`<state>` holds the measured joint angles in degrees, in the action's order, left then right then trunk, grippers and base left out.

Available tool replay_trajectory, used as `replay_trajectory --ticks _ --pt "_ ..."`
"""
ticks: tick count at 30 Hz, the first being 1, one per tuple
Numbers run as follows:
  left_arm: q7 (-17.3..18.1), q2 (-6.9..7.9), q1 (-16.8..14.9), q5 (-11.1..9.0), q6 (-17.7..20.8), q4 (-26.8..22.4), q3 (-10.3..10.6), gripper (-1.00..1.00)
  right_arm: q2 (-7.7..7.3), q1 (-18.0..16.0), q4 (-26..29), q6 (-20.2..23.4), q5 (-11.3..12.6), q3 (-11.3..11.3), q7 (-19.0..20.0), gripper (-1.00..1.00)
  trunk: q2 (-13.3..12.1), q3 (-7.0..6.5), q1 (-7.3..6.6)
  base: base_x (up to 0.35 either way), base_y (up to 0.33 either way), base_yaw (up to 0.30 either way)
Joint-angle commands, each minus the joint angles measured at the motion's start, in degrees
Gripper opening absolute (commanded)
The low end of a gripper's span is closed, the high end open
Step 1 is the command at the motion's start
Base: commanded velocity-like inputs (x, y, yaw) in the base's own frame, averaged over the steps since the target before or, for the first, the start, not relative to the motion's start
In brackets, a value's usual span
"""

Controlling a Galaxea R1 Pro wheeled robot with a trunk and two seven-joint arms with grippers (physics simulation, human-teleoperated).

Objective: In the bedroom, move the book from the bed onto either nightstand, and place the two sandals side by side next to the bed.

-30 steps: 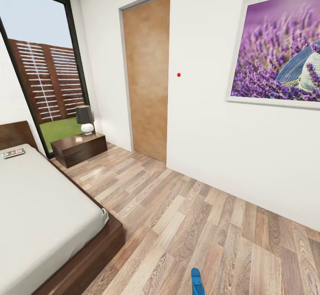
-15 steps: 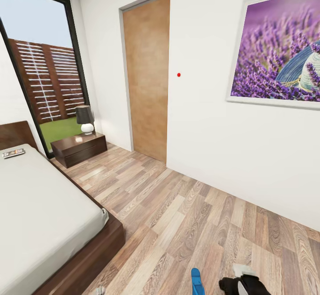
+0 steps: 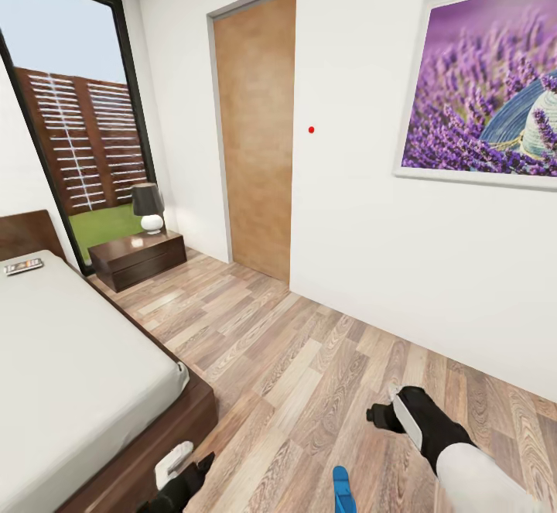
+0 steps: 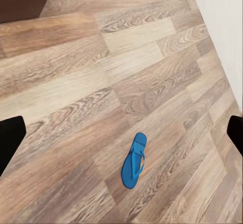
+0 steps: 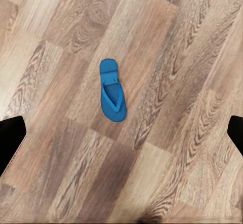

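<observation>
Head view: bed (image 3: 70,358) fills lower left, book (image 3: 23,267) near its headboard, nightstand (image 3: 138,258) just past its far corner. Wide bare floor (image 3: 309,358) btwn bed edge and wall. Sandal (image 3: 343,491) at bottom edge, apart from both. Left gripper (image 4: 121,133) and right gripper (image 5: 121,138) spread wide, empty.

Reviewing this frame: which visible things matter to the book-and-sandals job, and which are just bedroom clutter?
Job items: book on the bed; nightstand; one blue sandal on the floor.

Bystanders: lamp on the nightstand; wooden door; lavender picture; window.
</observation>
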<state>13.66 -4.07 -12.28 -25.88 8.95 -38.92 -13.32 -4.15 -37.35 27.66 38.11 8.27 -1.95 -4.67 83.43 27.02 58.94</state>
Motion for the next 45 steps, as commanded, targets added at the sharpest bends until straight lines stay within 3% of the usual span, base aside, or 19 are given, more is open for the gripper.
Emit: replay_trajectory --ticks 1,3,6,9,21,27,36,45 --pt "0.31 -0.55 -0.03 -0.72 0.67 -0.80 -0.36 1.00 0.00 -1.71 -1.30 0.95 0.61 -0.04 -0.47 1.00 0.45 0.26 0.23 0.000 0.000 0.000" --pt "0.29 -1.62 -0.04 -1.03 1.15 -2.55 -0.30 1.00 0.05 -5.95 -4.83 2.46 0.52 -0.02 -0.53 1.00 1.26 0.62 0.67 0.000 0.000 0.000" --pt "0.42 -2.12 -0.04 -1.22 2.82 -3.93 -0.26 1.00 0.09 -9.20 -7.17 3.33 0.48 0.00 -0.57 1.00 2.46 1.16 1.32 0.000 0.000 0.000" --pt "0.52 -2.51 -0.07 -1.32 8.13 -6.37 -0.26 1.00 0.32 -11.80 -8.83 3.93 0.52 0.09 -0.61 1.00 3.66 1.70 1.98 0.000 0.000 0.000" --pt "0.69 -2.08 -0.03 -1.56 20.96 -11.71 -0.32 1.00 1.71 -13.00 -11.41 3.08 0.89 -0.68 -0.65 1.00 8.47 3.85 4.62 0.000 0.000 0.000" --pt "0.73 -2.10 -0.04 -1.62 23.22 -12.42 -0.18 1.00 2.08 -13.03 -11.68 1.47 1.04 -0.30 -0.74 1.00 10.88 4.93 5.94 0.000 0.000 0.000" --pt "0.76 -2.12 -0.03 -1.69 24.03 -12.68 -0.13 1.00 4.59 -13.59 -11.73 0.20 0.80 0.10 -1.29 1.00 14.49 6.55 7.91 0.000 0.000 0.000" --pt "0.70 -2.39 -0.04 -1.72 24.17 -12.70 -0.16 1.00 7.42 -14.15 -12.19 2.43 0.41 0.18 -1.38 1.00 18.10 8.16 9.89 0.000 0.000 0.000"
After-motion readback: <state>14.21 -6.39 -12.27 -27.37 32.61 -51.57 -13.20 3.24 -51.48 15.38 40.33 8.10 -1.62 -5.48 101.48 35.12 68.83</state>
